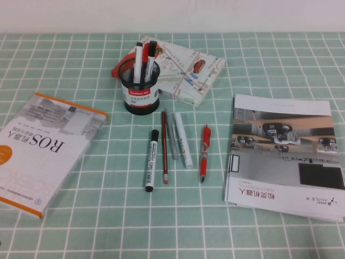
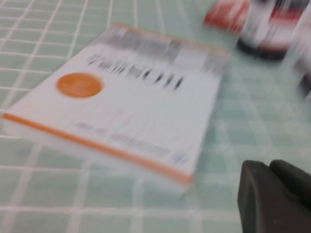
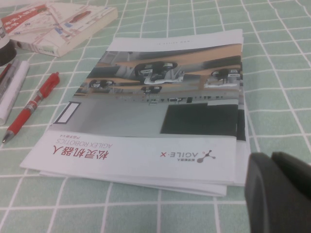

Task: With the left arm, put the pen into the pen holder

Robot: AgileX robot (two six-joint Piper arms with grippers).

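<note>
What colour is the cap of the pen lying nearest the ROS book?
Black; the pen has a black cap, clearest in the high view.

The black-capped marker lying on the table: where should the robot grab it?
Probably mid-barrel of the marker, from straight above, fingers across its width. It lies flat; the red pencil sits close on one side, so room is tight. The left hand, shut, waits near the book.

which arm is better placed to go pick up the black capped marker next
Left, probably. The pen is the leftmost of the row in front of the pen holder. The shut left gripper hovers by the ROS book; the right gripper is in front of the brochure, farther away.
</note>
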